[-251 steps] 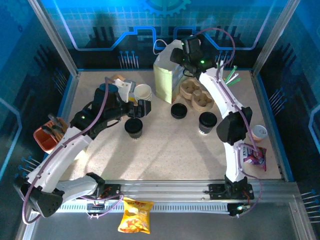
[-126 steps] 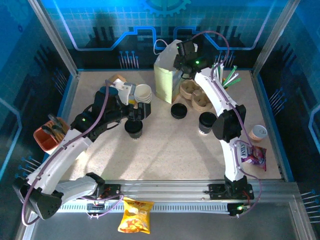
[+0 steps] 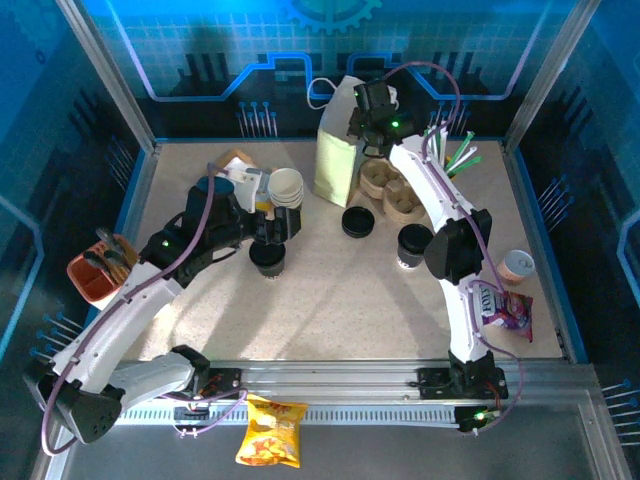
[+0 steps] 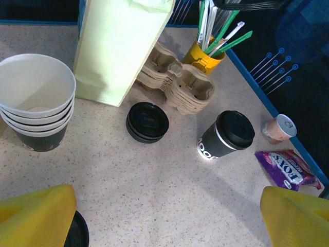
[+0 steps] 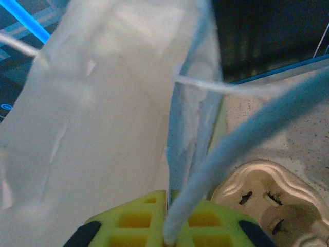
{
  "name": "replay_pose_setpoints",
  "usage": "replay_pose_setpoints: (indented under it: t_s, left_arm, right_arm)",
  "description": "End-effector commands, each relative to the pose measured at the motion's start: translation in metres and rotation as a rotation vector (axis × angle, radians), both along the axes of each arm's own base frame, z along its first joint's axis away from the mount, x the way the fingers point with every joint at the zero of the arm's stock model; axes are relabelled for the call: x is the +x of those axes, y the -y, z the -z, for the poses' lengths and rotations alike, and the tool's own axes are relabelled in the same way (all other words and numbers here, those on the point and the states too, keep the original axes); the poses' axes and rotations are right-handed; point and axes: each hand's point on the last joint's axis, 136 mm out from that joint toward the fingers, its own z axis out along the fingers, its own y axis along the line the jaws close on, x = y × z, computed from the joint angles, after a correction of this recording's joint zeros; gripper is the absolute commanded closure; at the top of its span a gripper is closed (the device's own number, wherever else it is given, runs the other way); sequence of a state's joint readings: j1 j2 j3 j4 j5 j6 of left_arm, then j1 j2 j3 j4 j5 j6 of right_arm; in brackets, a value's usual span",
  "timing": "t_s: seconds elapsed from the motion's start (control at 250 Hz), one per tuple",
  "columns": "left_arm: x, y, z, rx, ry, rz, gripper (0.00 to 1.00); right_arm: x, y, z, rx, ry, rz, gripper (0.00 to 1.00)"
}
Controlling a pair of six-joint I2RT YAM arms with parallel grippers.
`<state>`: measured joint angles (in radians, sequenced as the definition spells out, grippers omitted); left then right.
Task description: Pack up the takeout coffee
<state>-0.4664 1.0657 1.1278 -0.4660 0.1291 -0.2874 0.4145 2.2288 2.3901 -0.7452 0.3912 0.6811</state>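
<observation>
The right hand [image 3: 366,118] is pinching the top edge of the paper bag [image 3: 333,160], with its fingers squeezed together on the paper. It looks like it is getting the bag ready, holding the mouth up so something can go in.

The left hand [image 3: 272,228] is hanging with its fingers wide apart, holding nothing. The takeout coffee [image 3: 267,258] is standing upright on the worktop [image 3: 330,300], just under and in front of that hand. It is not in the bag yet.

Next, the left hand probably needs to go down around the cup, close on it gently, lift it and carry it over to the bag.

The stack of open cups [image 3: 285,186] is sitting right beside the left hand, so that side is tight. The pile of lids [image 3: 357,222] is lying near the bag. The middle of the worktop is giving the most room.
</observation>
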Motion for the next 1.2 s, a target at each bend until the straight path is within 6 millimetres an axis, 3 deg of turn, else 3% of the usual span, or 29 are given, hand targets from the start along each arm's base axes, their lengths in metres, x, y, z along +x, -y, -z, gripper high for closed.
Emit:
replay_pose_setpoints:
  t_s: [0.0,0.12,0.228,0.44,0.599,0.723,0.883,1.067,1.195]
  left_arm:
    - [-0.002,0.000,-0.004,-0.024,0.012,0.009,0.07]
    - [-0.003,0.000,-0.006,-0.026,0.015,0.009,0.07]
    - [-0.002,0.000,-0.007,-0.022,0.017,0.009,0.07]
    - [-0.002,0.000,-0.009,-0.028,0.021,0.007,0.07]
    - [-0.003,-0.003,-0.014,-0.029,0.031,-0.005,0.07]
    - [-0.001,-0.012,-0.021,-0.017,0.056,-0.052,0.07]
    - [-0.005,-0.038,-0.034,0.027,0.118,-0.158,0.07]
    - [-0.012,-0.082,-0.056,0.074,0.208,-0.325,0.06]
    - [-0.016,-0.108,-0.070,0.110,0.245,-0.431,0.06]
  right_arm:
    - [0.012,0.004,-0.018,0.089,0.056,0.041,0.92]
    - [0.017,0.000,-0.035,0.188,0.098,0.042,0.98]
    - [0.018,-0.002,-0.063,0.253,0.157,0.026,1.00]
    - [0.009,0.001,-0.138,0.408,0.300,-0.026,1.00]
    - [-0.014,0.005,-0.189,0.475,0.378,-0.090,1.00]
    - [-0.041,0.001,-0.223,0.494,0.425,-0.177,1.00]
    - [-0.086,0.004,-0.246,0.425,0.418,-0.282,1.00]
    - [-0.148,0.001,-0.252,0.396,0.367,-0.422,1.00]
    - [-0.192,-0.002,-0.240,0.414,0.313,-0.506,1.00]
